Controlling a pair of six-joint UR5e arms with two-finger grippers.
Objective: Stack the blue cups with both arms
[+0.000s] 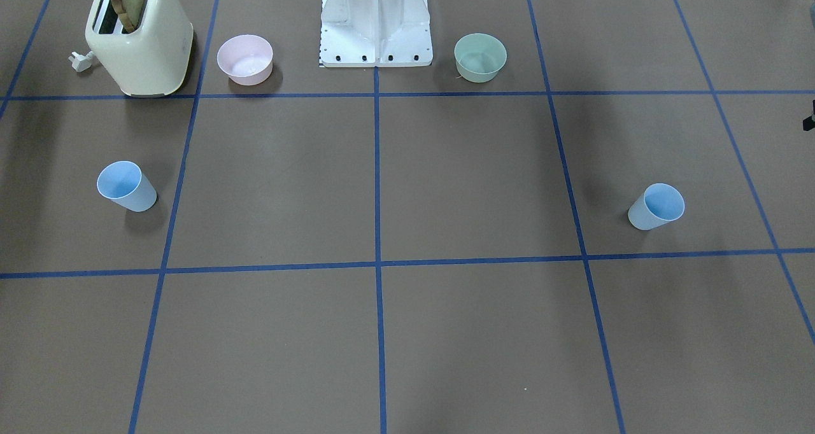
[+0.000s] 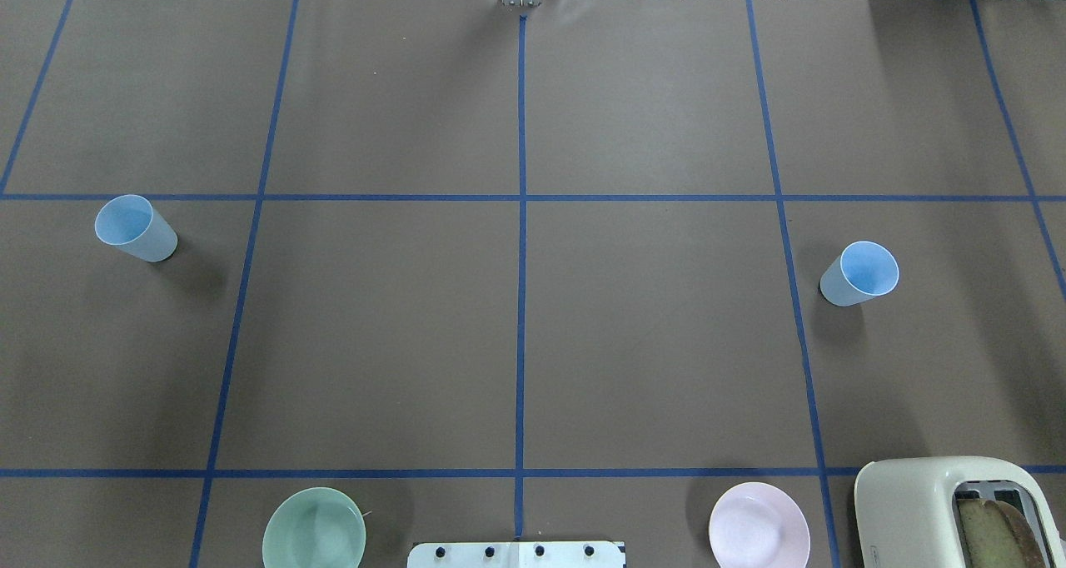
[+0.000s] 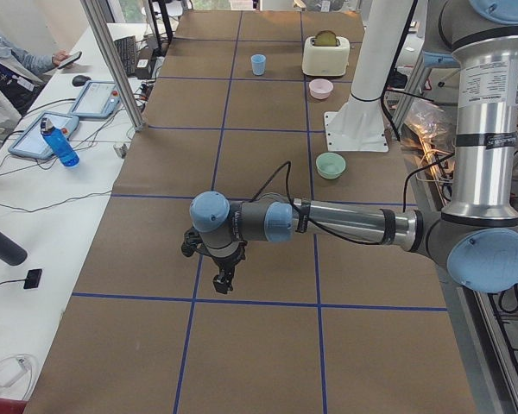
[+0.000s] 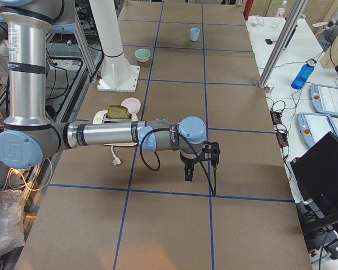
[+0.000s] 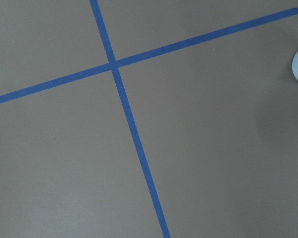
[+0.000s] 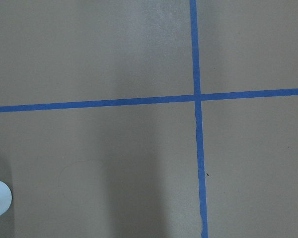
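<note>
Two blue cups stand well apart on the table (image 2: 375,343). The left cup (image 2: 133,228) is close to the table's left end and the right cup (image 2: 860,273) close to its right end, both about midway between the robot's edge and the far edge. Each stands upright on its narrow base, mouth up, so its long axis runs straight up from the table. The lean in the overhead view looks like camera angle only. They are probably thin plastic: very light, a little springy, smooth-walled, easy to tip or squash. A gentle pinch seems right, either over the rim with one finger inside, or across the wall just below the rim, where the taper would check a downward slip. The left gripper (image 3: 221,283) hangs fingers-down above the table toward the left end, and the right gripper (image 4: 188,174) does likewise toward the right end. Both show only in the side views, and both are spread wide open. Neither holds a cup.
</note>
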